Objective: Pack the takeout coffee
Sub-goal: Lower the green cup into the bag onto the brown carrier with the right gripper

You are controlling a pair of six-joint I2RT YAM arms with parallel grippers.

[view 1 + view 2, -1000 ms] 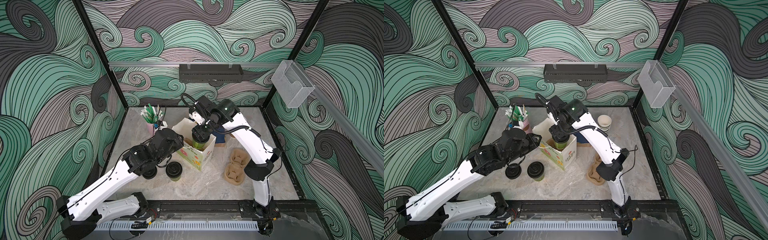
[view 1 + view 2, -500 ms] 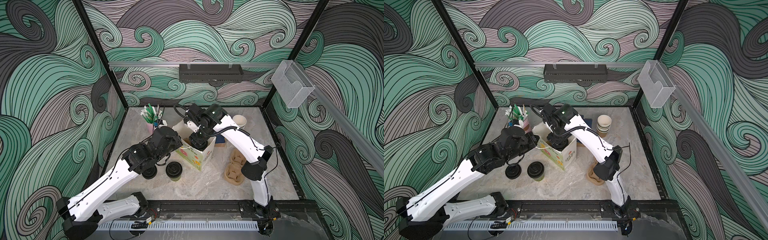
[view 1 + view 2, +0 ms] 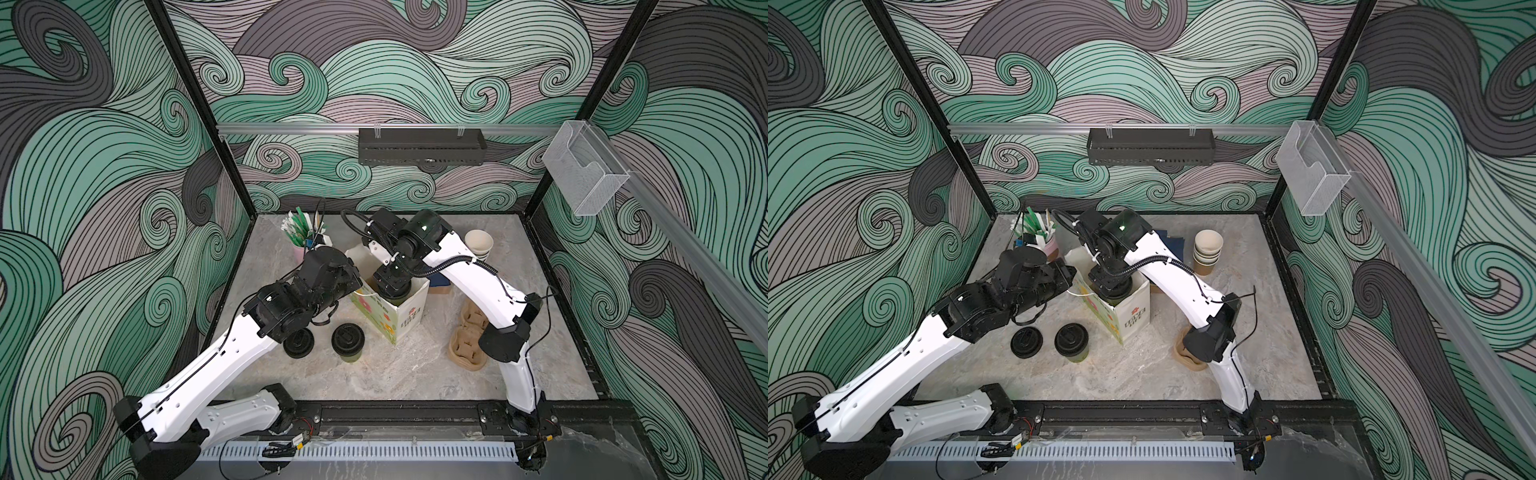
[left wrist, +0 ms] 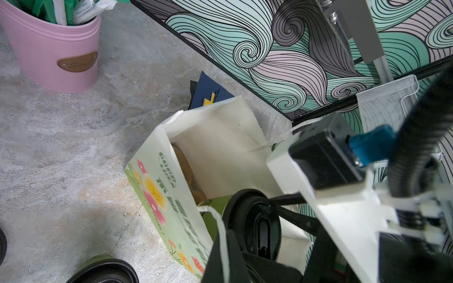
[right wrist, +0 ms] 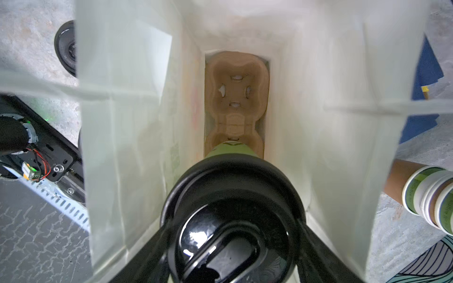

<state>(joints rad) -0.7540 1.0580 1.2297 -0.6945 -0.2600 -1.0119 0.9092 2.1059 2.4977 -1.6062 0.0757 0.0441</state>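
On the marble tabletop (image 3: 415, 374), I see my right gripper (image 3: 392, 284) clasping one lidded cup (image 5: 232, 196) inside the paper bag (image 3: 399, 316), over the cardboard carrier (image 5: 236, 80) at its bottom. My left gripper (image 3: 355, 280) is pinched tight on the bag's string handle (image 4: 220, 227). The other lidded cup (image 3: 348, 341) stands just before the bag.

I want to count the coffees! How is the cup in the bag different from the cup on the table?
The bag cup is gripped by the right fingers; the table cup stands free. The bag cup is down inside the bag, over a carrier; the table cup sits on the table. Both have green sides and black lids.
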